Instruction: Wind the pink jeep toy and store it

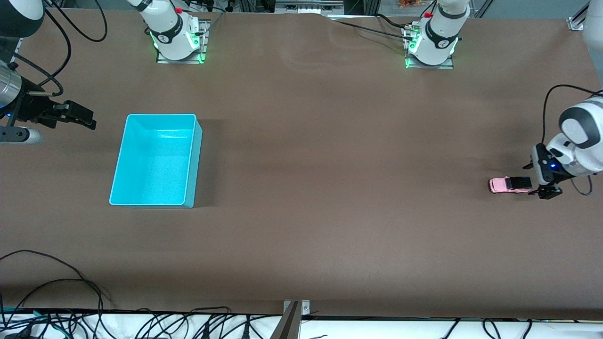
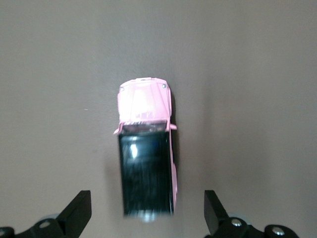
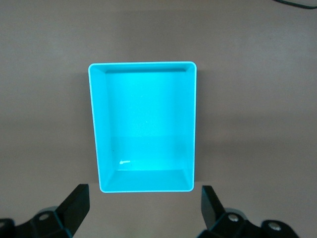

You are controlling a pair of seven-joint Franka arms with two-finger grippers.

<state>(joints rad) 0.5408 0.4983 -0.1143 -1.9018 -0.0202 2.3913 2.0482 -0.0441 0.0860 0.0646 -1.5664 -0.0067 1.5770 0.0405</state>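
The pink jeep toy (image 1: 505,185) with its black roof stands on its wheels on the brown table (image 1: 330,188), at the left arm's end. My left gripper (image 1: 538,183) is low at the jeep's rear and open. In the left wrist view the jeep (image 2: 143,104) points away from my left gripper (image 2: 147,218). Its rear end lies between the spread fingertips (image 2: 79,208), with wide gaps on both sides. My right gripper (image 1: 89,121) waits open in the air beside the turquoise bin (image 1: 197,160), toward the right arm's end. It holds nothing.
The turquoise bin (image 3: 92,124) has nothing in it and lies ahead of my right gripper (image 3: 144,208). Cables (image 1: 70,301) trail along the table edge nearest the front camera. The two arm bases (image 1: 176,37) stand at the edge farthest from that camera.
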